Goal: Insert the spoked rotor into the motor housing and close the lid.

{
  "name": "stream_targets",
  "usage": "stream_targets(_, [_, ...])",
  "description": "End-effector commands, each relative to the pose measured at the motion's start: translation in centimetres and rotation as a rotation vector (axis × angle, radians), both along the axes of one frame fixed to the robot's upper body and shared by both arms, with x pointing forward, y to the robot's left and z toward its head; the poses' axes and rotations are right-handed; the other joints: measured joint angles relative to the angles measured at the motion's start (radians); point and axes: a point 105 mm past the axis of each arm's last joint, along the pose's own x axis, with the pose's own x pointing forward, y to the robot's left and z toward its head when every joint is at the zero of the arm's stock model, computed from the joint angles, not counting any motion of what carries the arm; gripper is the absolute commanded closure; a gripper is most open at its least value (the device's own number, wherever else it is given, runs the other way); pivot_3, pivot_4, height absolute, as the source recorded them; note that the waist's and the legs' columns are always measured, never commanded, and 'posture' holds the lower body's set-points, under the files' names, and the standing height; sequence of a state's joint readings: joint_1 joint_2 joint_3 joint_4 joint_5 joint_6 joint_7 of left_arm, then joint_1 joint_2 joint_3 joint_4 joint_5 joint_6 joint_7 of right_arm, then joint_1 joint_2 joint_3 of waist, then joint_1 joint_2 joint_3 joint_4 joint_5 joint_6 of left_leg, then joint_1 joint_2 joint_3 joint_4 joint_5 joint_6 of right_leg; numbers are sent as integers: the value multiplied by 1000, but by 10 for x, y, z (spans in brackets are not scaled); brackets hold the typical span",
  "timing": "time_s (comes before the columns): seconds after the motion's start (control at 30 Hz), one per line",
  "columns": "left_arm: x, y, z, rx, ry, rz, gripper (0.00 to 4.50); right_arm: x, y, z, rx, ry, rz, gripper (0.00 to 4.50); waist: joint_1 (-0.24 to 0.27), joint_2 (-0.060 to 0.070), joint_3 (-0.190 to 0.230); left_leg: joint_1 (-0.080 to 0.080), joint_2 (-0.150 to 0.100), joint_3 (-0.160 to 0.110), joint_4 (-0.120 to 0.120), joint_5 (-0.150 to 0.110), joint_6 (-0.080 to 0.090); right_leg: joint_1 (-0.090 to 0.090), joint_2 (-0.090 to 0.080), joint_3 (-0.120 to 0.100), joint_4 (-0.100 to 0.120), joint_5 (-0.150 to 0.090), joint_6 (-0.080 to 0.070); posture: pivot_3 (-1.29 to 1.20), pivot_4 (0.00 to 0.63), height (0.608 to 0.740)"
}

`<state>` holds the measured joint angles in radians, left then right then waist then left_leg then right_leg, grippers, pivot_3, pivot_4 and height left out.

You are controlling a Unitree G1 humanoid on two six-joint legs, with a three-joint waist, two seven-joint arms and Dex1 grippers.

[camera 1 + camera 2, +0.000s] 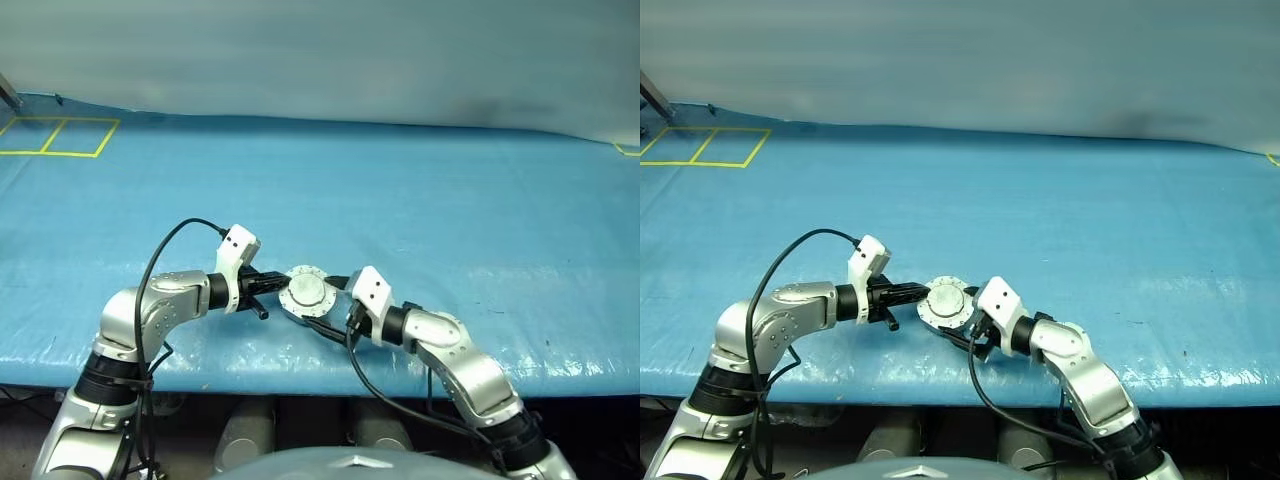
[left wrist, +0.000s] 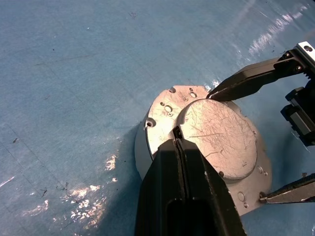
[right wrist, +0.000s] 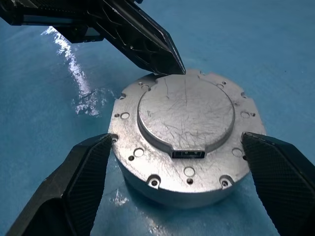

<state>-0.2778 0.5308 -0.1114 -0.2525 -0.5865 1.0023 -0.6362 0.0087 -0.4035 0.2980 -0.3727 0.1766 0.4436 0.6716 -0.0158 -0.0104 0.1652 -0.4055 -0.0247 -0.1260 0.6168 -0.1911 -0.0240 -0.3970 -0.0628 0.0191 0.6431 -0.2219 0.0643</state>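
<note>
The motor housing (image 3: 147, 169) sits on the blue table near its front edge, a round silver body with a drilled flange. The lid (image 3: 186, 110), plain grey and scratched, lies flat and closed on top of it. The spoked rotor is hidden. My left gripper (image 2: 177, 135) is shut, its joined tips resting on the lid's edge (image 1: 275, 284). My right gripper (image 3: 176, 139) is open, one finger (image 3: 83, 177) on each side of the housing, apart from its wall and holding nothing. Both arms meet at the housing (image 1: 306, 293).
A blue sheet (image 1: 420, 200) covers the table, whose front edge (image 1: 300, 375) runs beneath my arms. Yellow tape squares (image 1: 60, 137) mark the far left corner. Black cables (image 1: 165, 250) loop from both wrists.
</note>
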Motion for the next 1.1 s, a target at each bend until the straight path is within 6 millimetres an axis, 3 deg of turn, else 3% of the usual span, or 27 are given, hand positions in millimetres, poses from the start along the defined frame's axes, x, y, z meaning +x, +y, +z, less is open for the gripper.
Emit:
stream_targets(0.03, [-5,-1,-12,23,34,-14,4500,-6,-18,-6,-13,73,-86,60,1,0,0,0,0,0,0,0,0,0,0,0,0,0,0,0,150,740])
stream_targets(0.27, [-3,-5,-13,15,16,-35,4500,-18,-23,3,147,217,-168,60,3,1,0,-3,0,0,0,0,0,-3,0,0,0,0,0,0,150,740])
stream_targets(0.6, [-3,-7,-13,22,1,-64,4500,-10,-21,7,535,510,-332,60,5,1,1,-5,0,-1,0,0,0,-4,0,-1,0,0,0,0,150,740])
stream_targets(1.1, [-6,-7,-19,31,-16,-77,4500,-17,9,-1,669,846,-296,60,4,2,0,-6,0,-1,-2,0,0,-6,0,-1,0,0,-1,0,150,740])
